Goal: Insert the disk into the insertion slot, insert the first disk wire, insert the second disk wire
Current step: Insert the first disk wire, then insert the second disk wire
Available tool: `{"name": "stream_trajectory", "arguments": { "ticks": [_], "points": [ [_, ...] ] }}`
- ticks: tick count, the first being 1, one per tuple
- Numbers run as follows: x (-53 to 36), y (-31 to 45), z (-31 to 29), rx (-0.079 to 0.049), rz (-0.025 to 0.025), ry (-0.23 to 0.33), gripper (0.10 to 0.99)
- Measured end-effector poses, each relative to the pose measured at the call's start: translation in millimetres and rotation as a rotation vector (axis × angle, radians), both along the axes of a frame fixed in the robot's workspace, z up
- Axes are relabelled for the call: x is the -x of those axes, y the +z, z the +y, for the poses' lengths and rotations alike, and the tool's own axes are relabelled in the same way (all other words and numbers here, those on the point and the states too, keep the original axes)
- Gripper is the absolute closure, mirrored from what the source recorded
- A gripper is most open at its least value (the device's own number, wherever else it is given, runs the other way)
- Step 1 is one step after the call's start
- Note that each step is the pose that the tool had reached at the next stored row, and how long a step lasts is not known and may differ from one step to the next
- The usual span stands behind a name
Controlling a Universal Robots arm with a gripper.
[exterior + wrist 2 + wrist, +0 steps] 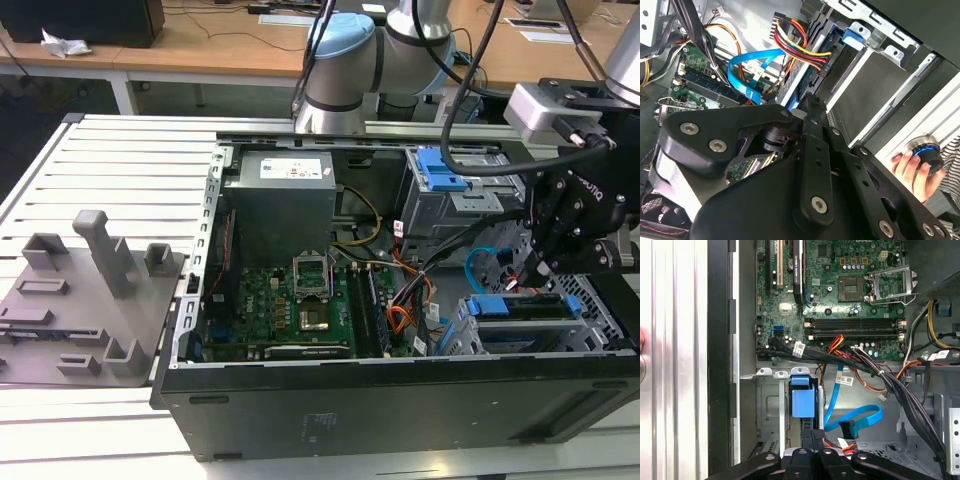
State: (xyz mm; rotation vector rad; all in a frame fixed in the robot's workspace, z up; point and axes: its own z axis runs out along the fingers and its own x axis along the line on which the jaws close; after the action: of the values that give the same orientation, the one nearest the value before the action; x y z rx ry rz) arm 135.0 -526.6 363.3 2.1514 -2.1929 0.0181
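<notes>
1. Seated already, by the look: disk in its blue carrier inside the insertion slot, near corner of the case, on the exterior view's right
2. Gripper just above it, fingers drawn close together; whether pinching a plug, cannot tell
3. Best kept square to the drive's back edge and clear of the blue cable and coloured wires
4. White labels on power supply and cables; print left unread
</notes>
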Motion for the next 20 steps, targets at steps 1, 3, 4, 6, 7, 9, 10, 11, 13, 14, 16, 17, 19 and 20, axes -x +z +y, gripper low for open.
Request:
{"name": "stream_trajectory", "arguments": {
  "ticks": [1, 3, 4, 6, 7, 9, 10, 11, 13, 14, 16, 17, 19, 20],
  "points": [
    [0.1, 0.0, 0.0, 0.0, 0.0, 0.0, 0.98],
    [0.2, 0.0, 0.0, 0.0, 0.0, 0.0, 0.98],
    [0.2, 0.0, 0.0, 0.0, 0.0, 0.0, 0.98],
    [0.3, 0.0, 0.0, 0.0, 0.0, 0.0, 0.98],
    [0.3, 0.0, 0.0, 0.0, 0.0, 0.0, 0.98],
    [0.4, 0.0, 0.0, 0.0, 0.0, 0.0, 0.98],
    [0.5, 0.0, 0.0, 0.0, 0.0, 0.0, 0.98],
    [0.5, 0.0, 0.0, 0.0, 0.0, 0.0, 0.98],
    [0.5, 0.0, 0.0, 0.0, 0.0, 0.0, 0.98],
    [0.6, 0.0, 0.0, 0.0, 0.0, 0.0, 0.918],
    [0.7, 0.0, 0.0, 0.0, 0.0, 0.0, 0.851],
    [0.7, 0.0, 0.0, 0.0, 0.0, 0.0, 0.784],
    [0.8, 0.0, 0.0, 0.0, 0.0, 0.0, 0.784],
    [0.8, 1.1, 0.1, 0.0, 0.0, 0.002, 0.784]
  ]
}}
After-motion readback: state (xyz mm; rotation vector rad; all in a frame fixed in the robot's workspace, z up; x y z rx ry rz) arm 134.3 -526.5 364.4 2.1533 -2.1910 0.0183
